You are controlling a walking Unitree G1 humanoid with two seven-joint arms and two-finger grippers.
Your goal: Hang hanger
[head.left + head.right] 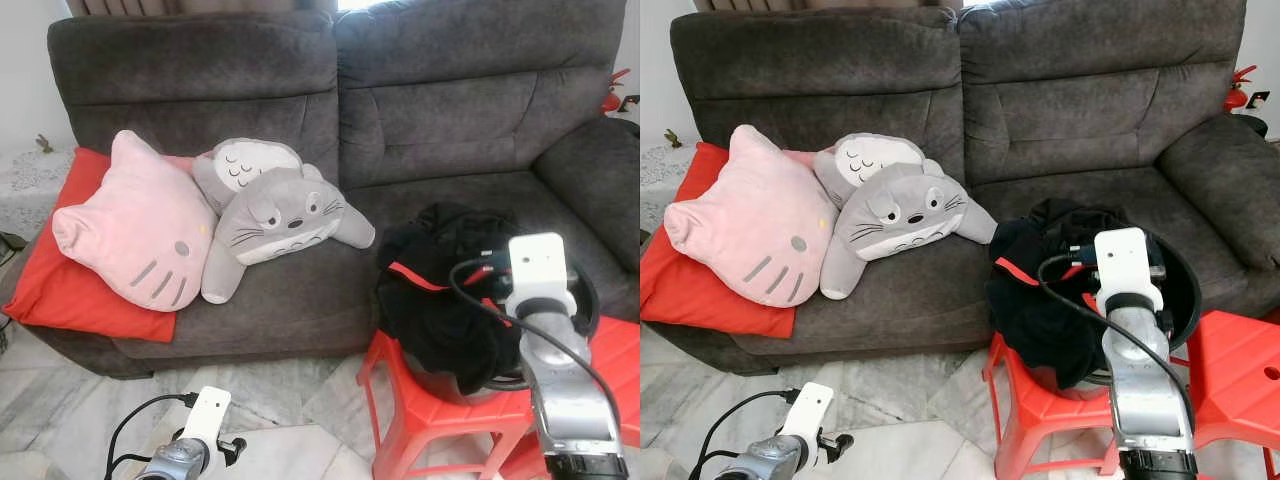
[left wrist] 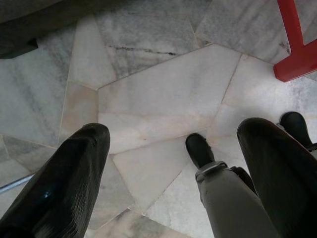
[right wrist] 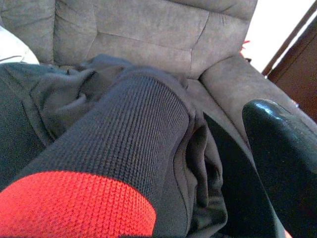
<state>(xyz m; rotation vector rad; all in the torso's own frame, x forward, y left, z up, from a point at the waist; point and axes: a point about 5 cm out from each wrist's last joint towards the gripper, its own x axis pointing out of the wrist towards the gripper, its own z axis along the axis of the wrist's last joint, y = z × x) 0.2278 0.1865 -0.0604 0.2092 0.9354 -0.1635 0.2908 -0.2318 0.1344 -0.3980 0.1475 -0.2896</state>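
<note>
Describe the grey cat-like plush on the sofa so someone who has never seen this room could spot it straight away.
Start at the dark grey sofa and look at its left seat cushion. Three soft toys lie there; the grey plush is the one in front, leaning partly on a second grey toy. Unlike that one and the pink cat-face cushion beside it, it has open round eyes, whiskers and a pale belly.

A dark grey fabric sofa [image 1: 400, 120] is standing against the wall, and on its left seat a pink cat-face plush cushion [image 1: 135, 235] is leaning over a flat red cushion [image 1: 60, 270]. Just beside the pink one, two grey and white round-bellied plush toys [image 1: 275, 205] are lying against each other. In front of the sofa's right seat, a black round tub [image 1: 1180, 285] heaped with black clothes [image 1: 440, 300] is sitting on a red plastic stool [image 1: 420, 410] over pale marble floor tiles [image 2: 163, 94].
</note>
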